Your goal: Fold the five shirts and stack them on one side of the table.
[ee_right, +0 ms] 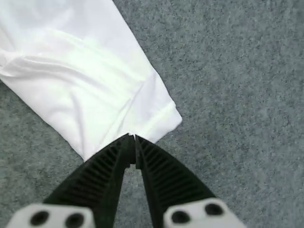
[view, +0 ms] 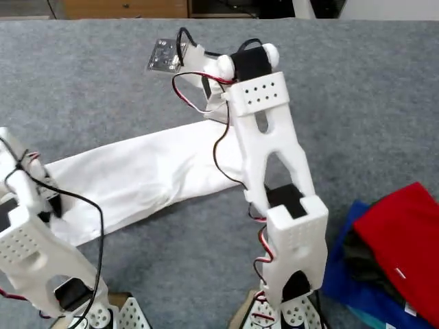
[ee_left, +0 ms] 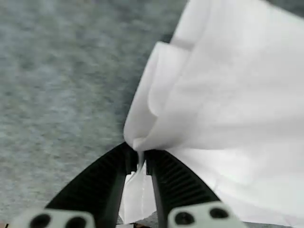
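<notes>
A white shirt lies as a long folded band across the grey table, running from near left to the middle. My left gripper is at its near-left end and is shut on a bunched edge of the shirt, the cloth pinched between the black fingers at the gripper tips. My right gripper is at the far end of the band. In the right wrist view it is shut, its tips empty and well above the hem of the white shirt, with creases running toward them.
At the near right edge lies a pile of shirts: a red shirt on top, a dark one under it and a blue one below. Wooden furniture stands beyond the far edge.
</notes>
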Controlling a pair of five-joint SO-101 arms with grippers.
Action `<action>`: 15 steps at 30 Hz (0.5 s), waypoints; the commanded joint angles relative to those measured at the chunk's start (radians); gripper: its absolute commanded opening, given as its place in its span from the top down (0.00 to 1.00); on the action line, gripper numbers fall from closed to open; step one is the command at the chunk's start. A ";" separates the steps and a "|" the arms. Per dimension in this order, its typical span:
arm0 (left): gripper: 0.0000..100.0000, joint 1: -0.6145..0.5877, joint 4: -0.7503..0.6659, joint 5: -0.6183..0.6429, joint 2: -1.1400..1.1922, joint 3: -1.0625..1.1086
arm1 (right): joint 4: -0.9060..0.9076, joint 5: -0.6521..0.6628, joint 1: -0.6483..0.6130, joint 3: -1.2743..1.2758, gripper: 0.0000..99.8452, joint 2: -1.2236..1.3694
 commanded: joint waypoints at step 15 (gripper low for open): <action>0.98 -0.203 0.272 -0.094 -0.007 -0.442 | -0.110 -0.166 0.295 -0.044 1.00 -0.035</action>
